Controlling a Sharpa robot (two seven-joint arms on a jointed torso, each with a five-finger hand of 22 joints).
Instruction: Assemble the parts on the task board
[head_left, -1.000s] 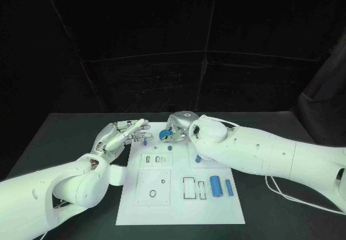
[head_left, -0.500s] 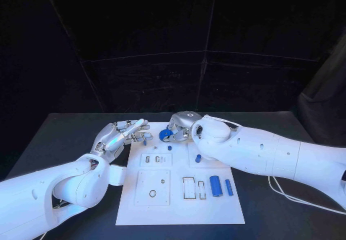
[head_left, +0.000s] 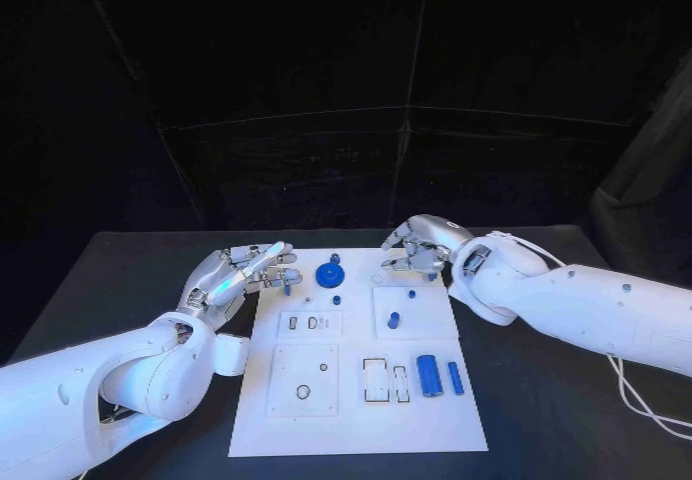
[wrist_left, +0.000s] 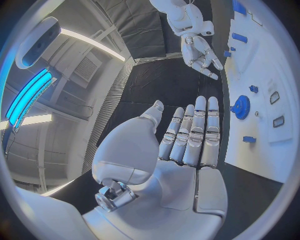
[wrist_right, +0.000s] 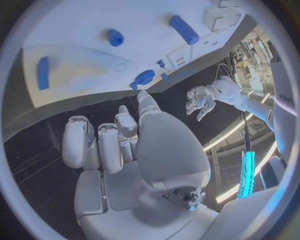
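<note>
The white task board (head_left: 361, 410) lies mid-table. A blue gear (head_left: 330, 273) sits on its far end, with nothing touching it. It also shows as the gear (wrist_left: 240, 106) and the gear (wrist_right: 144, 77) in the wrist views. My right hand (head_left: 418, 248) hovers just right of the gear, above the board's far right corner, fingers loosely bent and holding nothing. My left hand (head_left: 245, 272) is at the board's far left edge, fingers straight, empty. A small blue peg (head_left: 336, 298) stands near the gear.
More blue parts lie on the board: a small piece (head_left: 411, 294), an upright piece (head_left: 392, 320), a thick cylinder (head_left: 428, 374) and a thin bar (head_left: 456, 377). Several empty slots sit in the board's middle and left. Black table surrounds it.
My right hand has let go of the blue gear and drawn back to the right. The gear now rests on the board's far end. My left hand has barely moved.
</note>
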